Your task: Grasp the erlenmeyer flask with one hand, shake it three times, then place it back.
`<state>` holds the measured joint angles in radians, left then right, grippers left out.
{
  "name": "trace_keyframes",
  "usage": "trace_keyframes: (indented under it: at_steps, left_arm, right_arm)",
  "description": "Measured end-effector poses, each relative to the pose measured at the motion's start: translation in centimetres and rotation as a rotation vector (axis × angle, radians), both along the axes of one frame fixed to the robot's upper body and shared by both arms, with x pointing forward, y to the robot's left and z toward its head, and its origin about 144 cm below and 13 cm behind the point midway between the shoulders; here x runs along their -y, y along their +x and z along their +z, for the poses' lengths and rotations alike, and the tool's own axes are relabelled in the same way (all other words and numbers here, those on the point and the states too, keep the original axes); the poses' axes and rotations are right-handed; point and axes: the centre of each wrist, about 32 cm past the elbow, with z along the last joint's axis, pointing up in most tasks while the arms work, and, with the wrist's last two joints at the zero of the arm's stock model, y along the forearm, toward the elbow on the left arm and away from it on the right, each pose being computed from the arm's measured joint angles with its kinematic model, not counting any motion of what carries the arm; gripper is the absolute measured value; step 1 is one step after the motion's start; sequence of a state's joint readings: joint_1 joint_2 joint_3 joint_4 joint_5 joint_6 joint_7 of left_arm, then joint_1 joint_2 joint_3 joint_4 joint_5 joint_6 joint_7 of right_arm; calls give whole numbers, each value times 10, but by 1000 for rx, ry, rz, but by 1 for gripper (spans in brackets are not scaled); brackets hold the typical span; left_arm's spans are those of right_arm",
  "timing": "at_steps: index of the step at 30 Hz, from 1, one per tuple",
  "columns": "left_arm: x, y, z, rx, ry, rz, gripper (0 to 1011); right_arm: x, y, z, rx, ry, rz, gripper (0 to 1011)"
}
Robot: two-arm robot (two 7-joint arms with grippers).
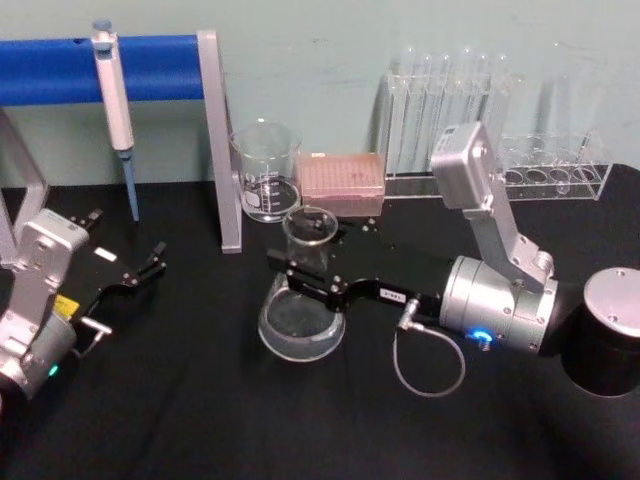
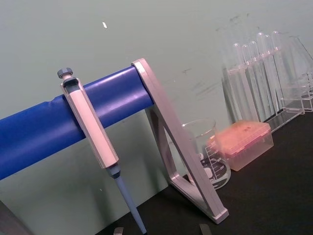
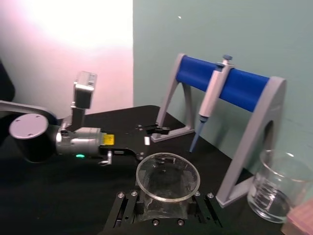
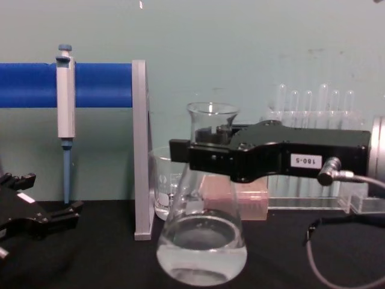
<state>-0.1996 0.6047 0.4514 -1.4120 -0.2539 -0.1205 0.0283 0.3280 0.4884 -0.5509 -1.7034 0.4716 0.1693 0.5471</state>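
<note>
Glass: one erlenmeyer flask (image 1: pixel 301 326) clamped in right gripper (image 1: pixel 304 272), one beaker (image 1: pixel 267 172).

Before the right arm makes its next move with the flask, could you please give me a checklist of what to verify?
1. Grip: right gripper shut around the neck of the erlenmeyer flask, below the flared rim: ok.
2. Flask upright: ok.
3. Liquid low in the base, far under the neck: ok.
4. Base resting on the table or lifted off it: cannot tell.
5. Left gripper open, parked at the table's left, apart from the flask: ok.
6. Beaker behind the flask, apart from it: ok.
</note>
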Motion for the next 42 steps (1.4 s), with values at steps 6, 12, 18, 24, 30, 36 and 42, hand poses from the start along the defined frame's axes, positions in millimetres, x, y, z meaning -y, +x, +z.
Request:
trace_keyframes:
  at_steps: [6, 12, 18, 24, 30, 36, 42]
  left_arm:
    - [0, 0, 0, 0, 0, 0, 1001]
    - [0, 0, 0, 0, 0, 0, 1001]
    - [0, 0, 0, 0, 0, 0, 1001]
    - [0, 0, 0, 0, 0, 0, 1001]
    - [0, 0, 0, 0, 0, 0, 1001]
    - [0, 0, 0, 0, 0, 0, 1001]
    - [0, 0, 0, 0, 0, 0, 1001]
  right_arm:
    - [-2, -2, 0, 1, -4, 42, 449]
    - [-4, -5, 0, 2, -9, 73, 449]
    - [-3, -7, 0, 3, -14, 93, 449]
    - [-2, -7, -1, 3, -12, 80, 449]
    - [2, -2, -1, 8, -3, 26, 449]
    - [6, 5, 1, 19, 4, -34, 449]
    - [13, 15, 2, 35, 6, -114, 449]
